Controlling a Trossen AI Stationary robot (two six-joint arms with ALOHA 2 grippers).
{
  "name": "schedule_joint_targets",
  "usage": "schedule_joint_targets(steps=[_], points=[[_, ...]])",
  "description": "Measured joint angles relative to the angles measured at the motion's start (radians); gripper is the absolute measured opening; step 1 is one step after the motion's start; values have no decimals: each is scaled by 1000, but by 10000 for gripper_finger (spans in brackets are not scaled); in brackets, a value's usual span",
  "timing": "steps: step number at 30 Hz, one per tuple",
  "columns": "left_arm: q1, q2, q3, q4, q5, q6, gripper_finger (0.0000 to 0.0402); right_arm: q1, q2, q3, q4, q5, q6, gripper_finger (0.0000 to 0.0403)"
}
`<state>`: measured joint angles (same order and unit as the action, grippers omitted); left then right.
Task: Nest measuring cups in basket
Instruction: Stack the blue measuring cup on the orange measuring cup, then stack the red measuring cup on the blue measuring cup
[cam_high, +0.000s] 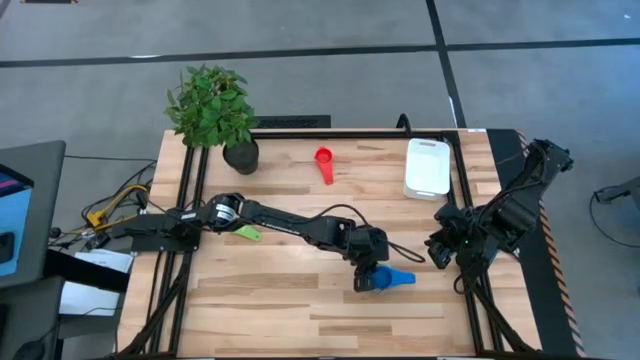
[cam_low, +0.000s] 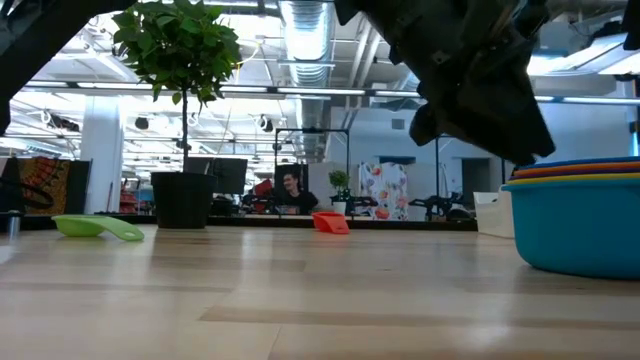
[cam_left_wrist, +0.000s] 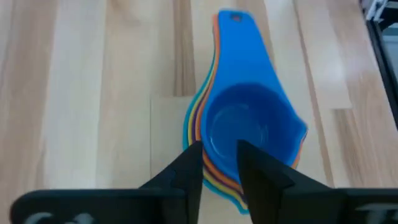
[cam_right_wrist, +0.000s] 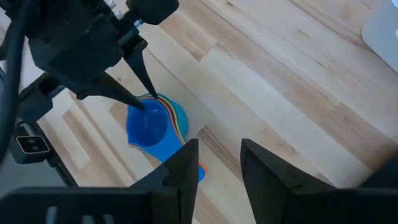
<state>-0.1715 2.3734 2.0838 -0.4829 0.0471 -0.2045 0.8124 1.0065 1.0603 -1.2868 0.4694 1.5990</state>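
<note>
**Several cups stacked, two strays left, basket waiting**

Several nested measuring cups (cam_high: 390, 278) sit under my left gripper (cam_high: 368, 281) in the high view, near the table's front right; the red cup (cam_high: 324, 163) lies alone toward the back and the green cup (cam_high: 247, 232) beside my left arm. The basket (cam_high: 428, 166) is at the back right, with no cup visible inside. My right gripper (cam_high: 447, 247) waits just off to the side, near the stack.

Low view: the stack (cam_low: 580, 215) fills the right edge, teal bowl at the bottom with orange and red rims layered above.

Left wrist view: blue cup (cam_left_wrist: 249, 127) on top, handles fanned together. My fingers (cam_left_wrist: 186, 171) are parted above the stack, clamped on nothing.

Right wrist view: same open fingers seen from outside over the stack (cam_right_wrist: 155, 124). My right fingers stand parted, holding nothing.

My guess is thin, light, stiff plastic, and slick too. Gripping the rim wall feels safest; loose cups could slide apart if tipped.
</note>
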Motion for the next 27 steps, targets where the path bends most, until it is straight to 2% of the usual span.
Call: schedule_joint_targets(steps=[7,13,18,23,27], points=[[37,-47,0,-138,-13,-75,110,0,0,0,0,1,9,163],[112,-121,0,-219,-122,-158,111,-2,0,0,-1,10,-13,163],[238,-160,0,-268,-138,-202,111,-2,0,0,1,14,-84,163],[394,-159,0,-344,-112,-247,109,-11,0,0,0,29,-105,158],[511,-159,0,-365,-129,-104,107,-52,0,0,0,37,-105,150]])
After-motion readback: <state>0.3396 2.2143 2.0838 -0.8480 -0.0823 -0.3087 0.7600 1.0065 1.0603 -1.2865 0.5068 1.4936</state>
